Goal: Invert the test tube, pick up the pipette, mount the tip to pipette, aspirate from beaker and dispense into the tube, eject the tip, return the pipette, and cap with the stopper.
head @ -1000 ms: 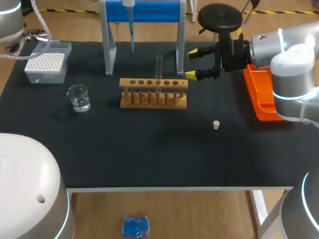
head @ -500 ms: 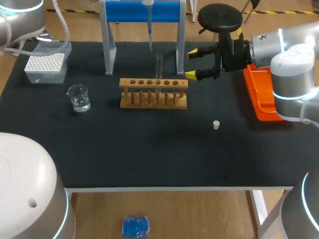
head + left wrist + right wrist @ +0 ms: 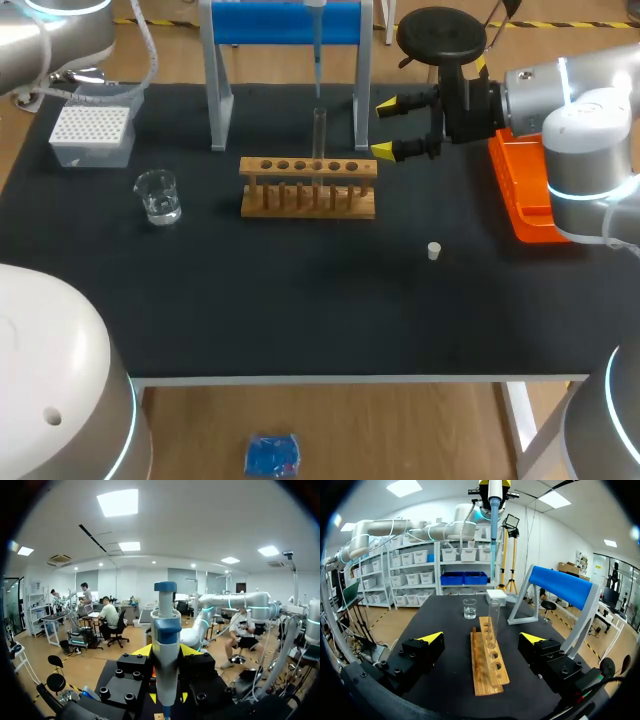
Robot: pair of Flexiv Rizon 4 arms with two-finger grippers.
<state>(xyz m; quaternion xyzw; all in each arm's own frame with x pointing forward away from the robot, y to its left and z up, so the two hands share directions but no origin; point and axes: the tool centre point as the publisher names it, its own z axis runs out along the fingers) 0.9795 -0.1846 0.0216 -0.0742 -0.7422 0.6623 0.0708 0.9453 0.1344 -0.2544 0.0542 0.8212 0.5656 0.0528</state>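
Blue-tipped white pipette [image 3: 317, 60], clenched in left hand [image 3: 166, 652], has shifted right to above the clear glass test tube [image 3: 319, 135]; dispensing looks next; right hand [image 3: 392, 127] released.

Black desk [image 3: 300, 310] bears white tip box [image 3: 92, 134], glass beaker [image 3: 158, 196], wooden tube rack [image 3: 308, 187], white stopper [image 3: 434, 251]; orange tray [image 3: 522, 195] at right.

Your widest passage is the bare counter [image 3: 300, 300] in front of the wooden rack [image 3: 308, 187], where only the small stopper [image 3: 434, 251] sits. Behind the rack, the legs of the blue stand [image 3: 290, 24] hem you in. The pipette [image 3: 317, 62] hangs close over the upright test tube [image 3: 319, 130]. Beaker [image 3: 158, 196] and tip box [image 3: 92, 135] occupy the left, the orange tray [image 3: 522, 195] the right edge.
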